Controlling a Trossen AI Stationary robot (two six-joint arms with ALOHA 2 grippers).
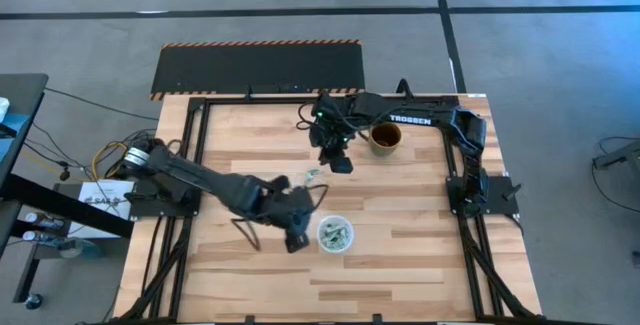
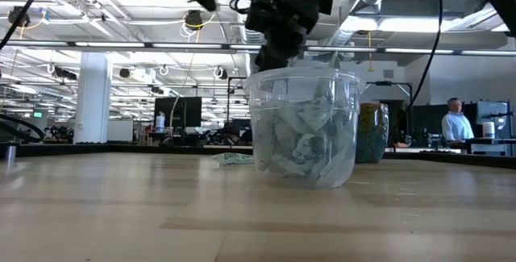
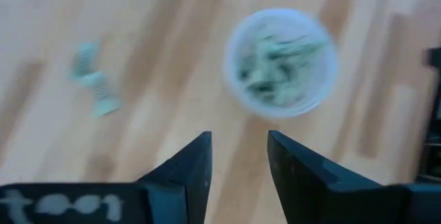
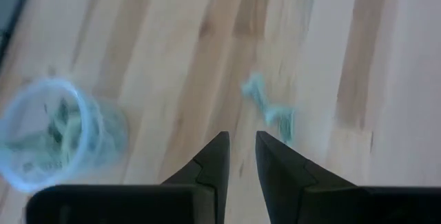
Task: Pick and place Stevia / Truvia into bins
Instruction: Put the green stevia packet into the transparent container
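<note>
Two sachets (image 1: 312,177) lie on the table (image 1: 420,255), touching or overlapping, between the two arms and near the cup (image 1: 335,234). The right gripper (image 1: 338,157) hangs just beside them, nearer than the left gripper (image 1: 297,237), which is beside the cup. The right jaws stand a little apart and empty; the left are open and empty. There is a clear cup, holding many sachets, and a mug.
</note>
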